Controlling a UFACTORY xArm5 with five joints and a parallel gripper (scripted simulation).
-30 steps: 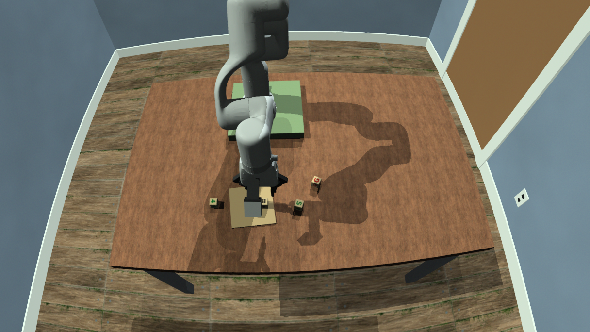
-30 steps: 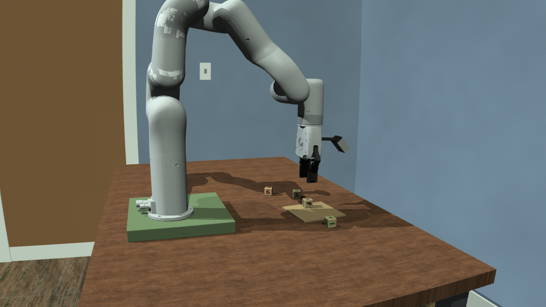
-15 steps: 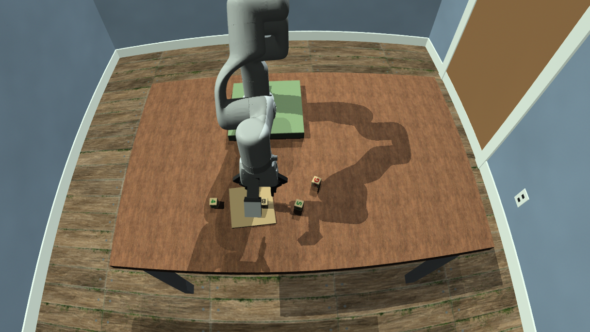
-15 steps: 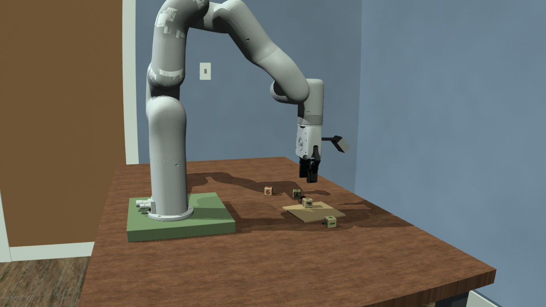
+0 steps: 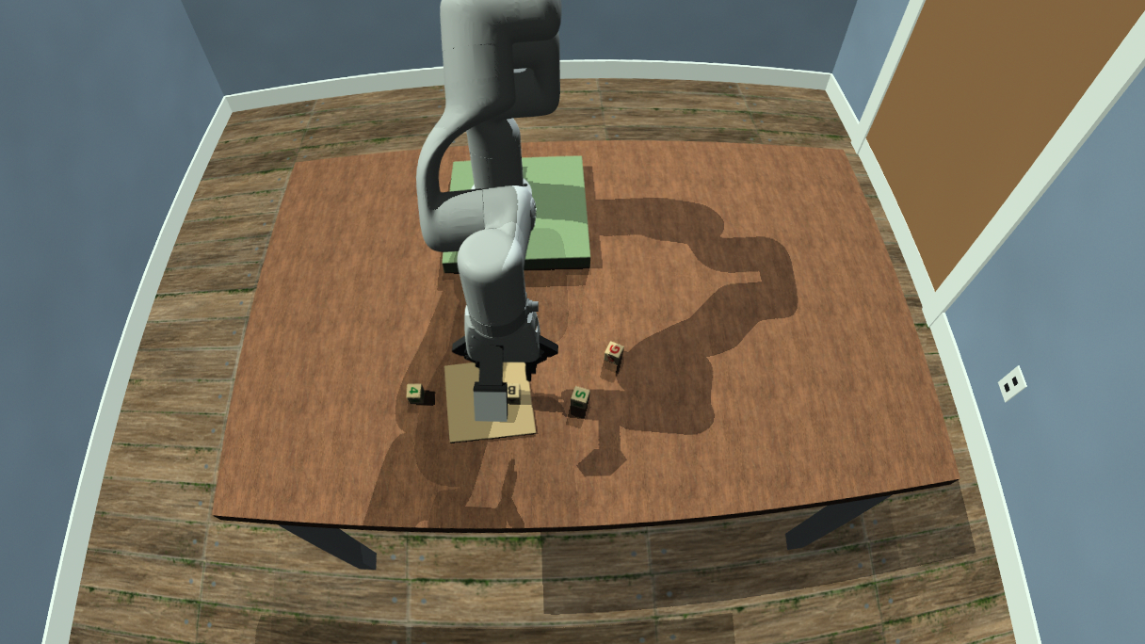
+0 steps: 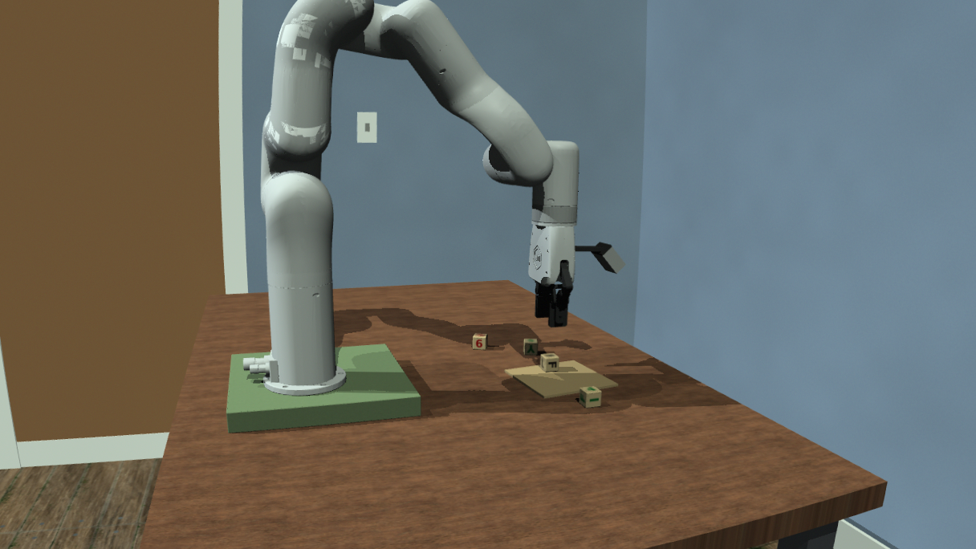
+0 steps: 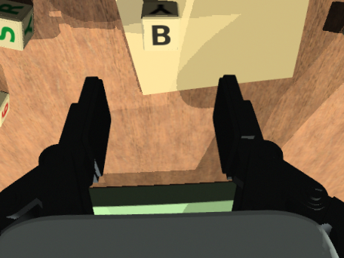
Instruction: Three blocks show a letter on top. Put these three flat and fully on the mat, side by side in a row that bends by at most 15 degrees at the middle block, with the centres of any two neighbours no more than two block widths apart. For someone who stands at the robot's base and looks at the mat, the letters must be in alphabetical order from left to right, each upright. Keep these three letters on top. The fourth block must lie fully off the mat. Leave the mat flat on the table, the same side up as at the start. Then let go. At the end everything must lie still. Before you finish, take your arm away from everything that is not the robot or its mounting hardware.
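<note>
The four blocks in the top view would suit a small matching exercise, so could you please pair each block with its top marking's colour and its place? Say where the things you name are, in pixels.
1. B block point(image 5: 512, 392) point(image 6: 549, 362) point(image 7: 161, 36)
2. S block point(image 5: 579, 397) point(image 6: 530, 347) point(image 7: 11, 28)
3. G block point(image 5: 614, 352) point(image 6: 479, 342) point(image 7: 3, 109)
4. Numeral block point(image 5: 413, 392) point(image 6: 590, 397)

a. Red, off the mat point(image 5: 464, 400) point(image 6: 559, 384) point(image 7: 245, 49)
b. Green, left of the mat
c. Black, on the mat
d. Green, right of the mat

Pairs: 1-c, 2-d, 3-a, 4-b
</note>
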